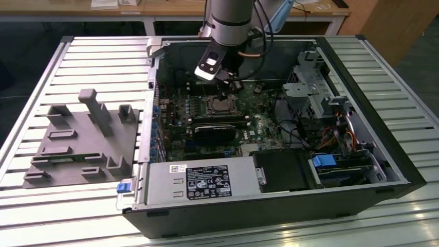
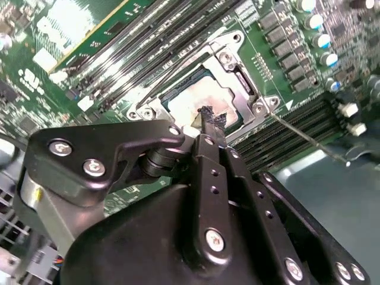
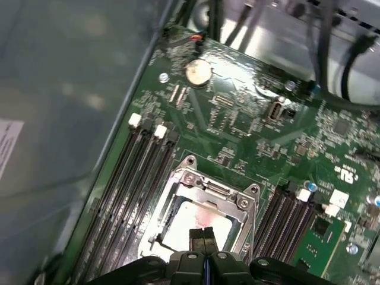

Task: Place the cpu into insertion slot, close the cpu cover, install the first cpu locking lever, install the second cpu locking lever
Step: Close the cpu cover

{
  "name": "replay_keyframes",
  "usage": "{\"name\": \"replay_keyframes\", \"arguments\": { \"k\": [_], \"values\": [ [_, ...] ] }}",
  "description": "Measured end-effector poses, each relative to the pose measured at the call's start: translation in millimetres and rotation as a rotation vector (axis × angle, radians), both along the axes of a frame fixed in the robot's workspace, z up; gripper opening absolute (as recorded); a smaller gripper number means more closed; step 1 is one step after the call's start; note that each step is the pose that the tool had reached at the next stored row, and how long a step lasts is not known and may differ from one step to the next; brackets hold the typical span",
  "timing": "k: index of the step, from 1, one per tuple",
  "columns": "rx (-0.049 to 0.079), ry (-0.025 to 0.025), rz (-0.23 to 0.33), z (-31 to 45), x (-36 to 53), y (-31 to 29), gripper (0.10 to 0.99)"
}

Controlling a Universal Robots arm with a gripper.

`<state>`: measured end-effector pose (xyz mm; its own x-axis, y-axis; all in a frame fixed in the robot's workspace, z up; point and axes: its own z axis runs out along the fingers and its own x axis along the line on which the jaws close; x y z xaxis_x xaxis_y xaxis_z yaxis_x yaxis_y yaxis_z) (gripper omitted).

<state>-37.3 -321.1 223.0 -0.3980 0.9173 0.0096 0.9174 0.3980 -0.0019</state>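
Observation:
The cpu (image 2: 199, 101) lies in the insertion slot (image 1: 221, 105), its dull silver top showing through the cut-out of the cpu cover (image 3: 208, 185), which lies flat around it. My gripper (image 2: 211, 117) hangs just above the cpu's edge with its two black fingers pressed together and nothing between them. In the first wrist view the shut gripper (image 3: 203, 233) is over the cpu (image 3: 190, 228). A thin wire locking lever (image 2: 309, 138) runs out from the socket's corner over the memory slots. In the exterior view the gripper (image 1: 230, 85) sits inside the open case, above the socket.
Long black memory slots (image 3: 139, 178) flank the socket on both sides. A black block (image 1: 213, 133) sits just in front of the socket, a silver power supply (image 1: 199, 180) nearer still. Drive cage and cables (image 1: 322, 98) are at the exterior view's right, a grey fixture plate (image 1: 82, 139) at its left.

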Motion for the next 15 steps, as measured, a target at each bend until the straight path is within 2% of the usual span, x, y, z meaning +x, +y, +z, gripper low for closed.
{"name": "replay_keyframes", "arguments": {
  "k": [15],
  "values": [
    [0.0,0.0,0.263,-0.3,0.0,0.0,0.102]
  ]
}}
